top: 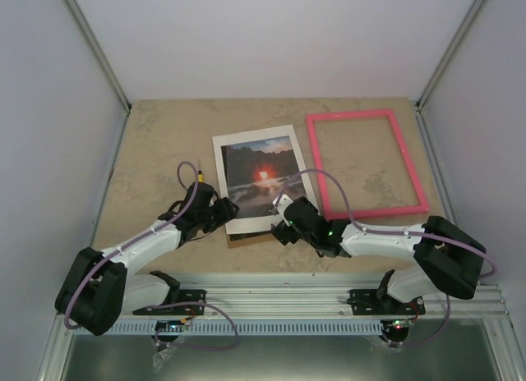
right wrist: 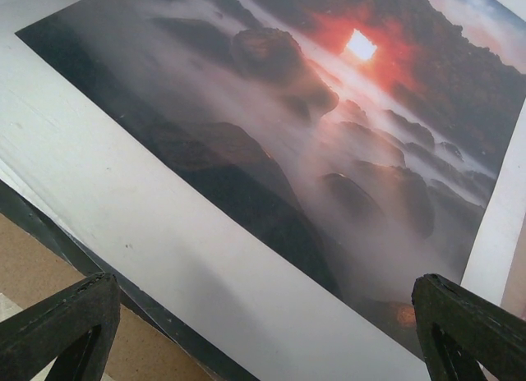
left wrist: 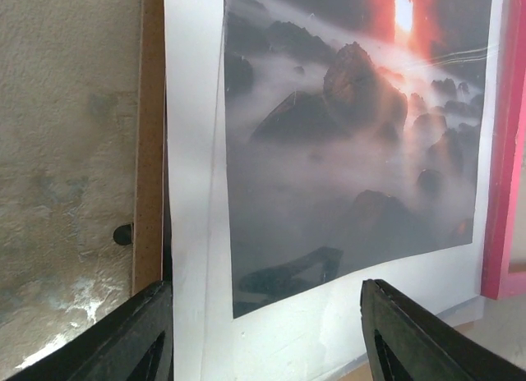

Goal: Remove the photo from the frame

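The photo (top: 260, 174) of dark rocks, mist and a red sun lies in a white mat (top: 240, 144) at the table's middle. The pink frame (top: 349, 115) lies empty just right of it, bare table showing through. My left gripper (top: 225, 210) is open over the mat's near left corner; the left wrist view shows the photo (left wrist: 345, 135) and mat (left wrist: 193, 192) between its fingers (left wrist: 131, 340). My right gripper (top: 280, 219) is open over the near right corner; the right wrist view shows the photo (right wrist: 312, 126) and mat (right wrist: 164, 233) below it. Both are empty.
A brown backing board (left wrist: 148, 151) sticks out under the mat's left edge and also shows in the right wrist view (right wrist: 41, 266). The pink frame's edge (left wrist: 503, 192) lies right of the mat. Grey walls enclose the beige table (top: 156, 143).
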